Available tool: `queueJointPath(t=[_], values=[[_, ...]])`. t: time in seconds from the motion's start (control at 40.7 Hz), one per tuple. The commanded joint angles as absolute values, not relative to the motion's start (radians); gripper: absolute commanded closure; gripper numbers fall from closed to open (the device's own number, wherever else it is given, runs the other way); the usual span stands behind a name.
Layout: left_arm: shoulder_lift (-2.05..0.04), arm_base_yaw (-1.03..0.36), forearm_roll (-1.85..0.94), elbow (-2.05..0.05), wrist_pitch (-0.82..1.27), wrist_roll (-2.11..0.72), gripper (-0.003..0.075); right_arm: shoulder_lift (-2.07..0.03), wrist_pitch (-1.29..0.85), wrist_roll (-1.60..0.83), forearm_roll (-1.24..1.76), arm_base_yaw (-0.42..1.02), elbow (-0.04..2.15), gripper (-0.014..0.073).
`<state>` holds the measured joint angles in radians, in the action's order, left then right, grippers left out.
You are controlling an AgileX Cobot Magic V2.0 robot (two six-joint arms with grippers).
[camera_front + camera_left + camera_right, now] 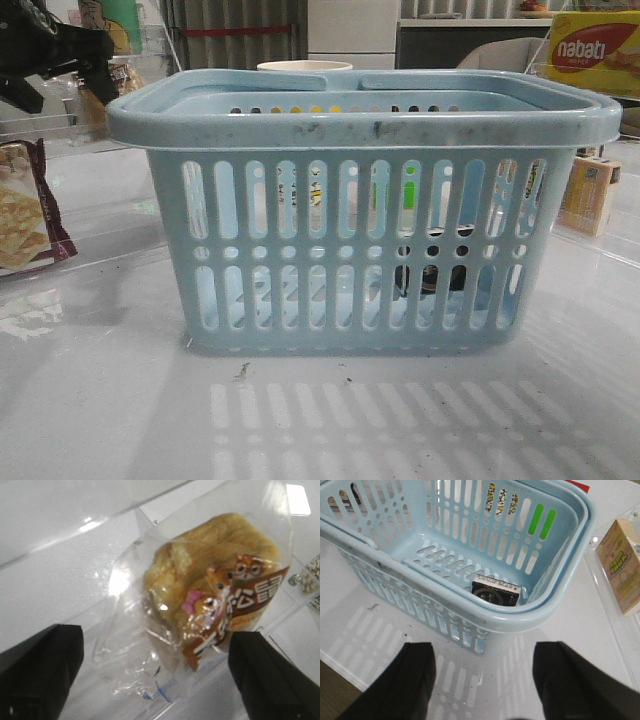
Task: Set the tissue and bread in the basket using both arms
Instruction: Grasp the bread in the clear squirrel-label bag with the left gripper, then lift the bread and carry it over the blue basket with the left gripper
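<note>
tissue [495, 591] in basket [555, 605] | left gripper [155, 680] wide over bread [210, 575] | right gripper [485, 680] wide, empty | risk: slippery wrapper slips pinch

Left claw [156, 680] gapes wide, fingers [40, 665] well apart. Right claw [484, 685] likewise spread open, nothing between its fingers [570, 680].
</note>
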<state>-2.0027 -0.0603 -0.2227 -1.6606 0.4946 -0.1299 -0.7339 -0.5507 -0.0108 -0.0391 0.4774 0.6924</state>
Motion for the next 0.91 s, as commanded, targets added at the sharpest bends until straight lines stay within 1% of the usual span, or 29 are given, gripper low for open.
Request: queueJointPath(t=[0.0, 0.172, 0.246, 0.319, 0.467, 0.59, 0.737, 0.885], values=[[-1.958, -0.074, -0.243, -1.696, 0.406, -0.137, 0.0087, -0.728, -0.482, -0.018, -0.053, 0.475, 0.720, 0.0064], [-1.969, -0.081, -0.243, -1.696, 0.374, -0.137, 0.0087, -0.728, -0.482, -0.018, -0.053, 0.475, 0.720, 0.0064], [-1.969, -0.081, -0.243, -1.696, 0.373, -0.137, 0.0110, -0.728, -0.482, -0.018, -0.053, 0.475, 0.720, 0.0064], [-1.969, -0.081, -0.243, -1.696, 0.373, -0.146, 0.0185, -0.728, -0.482, -0.018, -0.053, 0.475, 0.720, 0.0064], [-1.967, -0.081, -0.243, -1.696, 0.373, -0.153, 0.0393, -0.728, -0.482, -0.018, -0.053, 0.475, 0.720, 0.0064], [-1.952, -0.081, -0.243, -1.696, 0.378, -0.153, 0.0527, -0.728, -0.482, -0.018, -0.053, 0.475, 0.720, 0.0064], [-1.904, -0.081, -0.243, -1.696, 0.402, -0.153, 0.0633, -0.728, -0.482, -0.018, -0.053, 0.475, 0.720, 0.0064], [-1.823, -0.082, -0.243, -1.696, 0.456, -0.160, 0.0630, -0.728, -0.482, -0.018, -0.053, 0.475, 0.720, 0.0064]])
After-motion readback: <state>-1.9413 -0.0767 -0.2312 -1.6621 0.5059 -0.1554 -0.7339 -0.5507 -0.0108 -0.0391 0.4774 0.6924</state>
